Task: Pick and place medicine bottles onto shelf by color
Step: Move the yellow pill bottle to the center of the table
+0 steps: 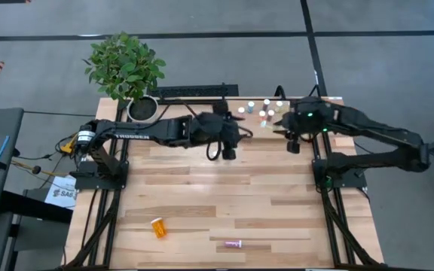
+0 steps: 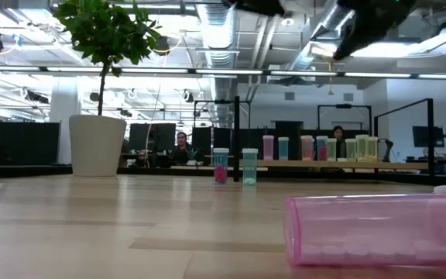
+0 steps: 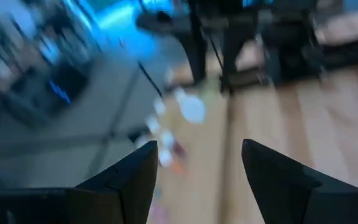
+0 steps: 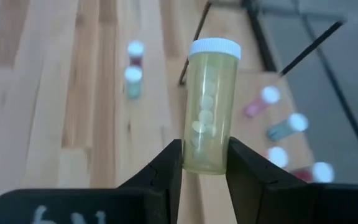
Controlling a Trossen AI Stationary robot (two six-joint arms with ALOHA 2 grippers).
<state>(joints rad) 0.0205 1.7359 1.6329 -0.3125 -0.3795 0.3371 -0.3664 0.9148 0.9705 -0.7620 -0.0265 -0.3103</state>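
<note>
Right pincer (image 4: pixel 205 163) clamps a yellow bottle (image 4: pixel 211 106) tilted above the shelf (image 1: pixel 319 102); left pincer (image 3: pixel 197 168) hangs open and empty over the desk (image 1: pixel 224 196).

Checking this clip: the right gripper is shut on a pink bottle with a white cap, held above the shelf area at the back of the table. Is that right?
Not quite. The bottle in the right gripper is pale yellow, not pink, as the right wrist view shows. The rest stands: white cap, gripper shut on it, above the shelf at the back of the table.
</note>
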